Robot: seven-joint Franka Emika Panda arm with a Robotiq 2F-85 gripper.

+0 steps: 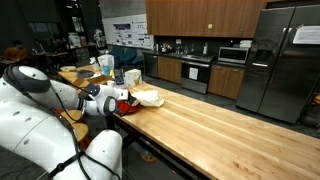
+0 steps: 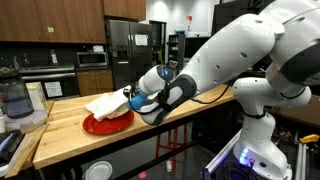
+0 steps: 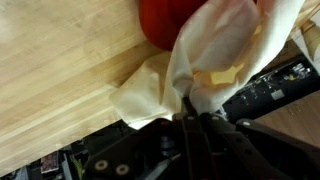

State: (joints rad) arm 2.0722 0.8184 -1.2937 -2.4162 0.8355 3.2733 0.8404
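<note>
A cream-white cloth (image 3: pixel 215 55) hangs bunched from my gripper (image 3: pixel 193 112), whose jaws are pinched together on a fold of it. Under the cloth lies a red plate (image 3: pixel 160 25) on the wooden counter (image 3: pixel 60 60). In both exterior views the cloth (image 1: pixel 146 97) (image 2: pixel 108 102) drapes over the red plate (image 1: pixel 128 107) (image 2: pixel 105 123), with the gripper (image 1: pixel 124 96) (image 2: pixel 131 97) at the cloth's edge, just above the plate.
A long butcher-block counter (image 1: pixel 210 125) runs through a kitchen. Containers and a blender jar (image 2: pixel 15 100) stand at one end. A steel fridge (image 1: pixel 285 60), stove and brown cabinets line the back wall. The robot's white arm (image 2: pixel 240 50) reaches over the counter edge.
</note>
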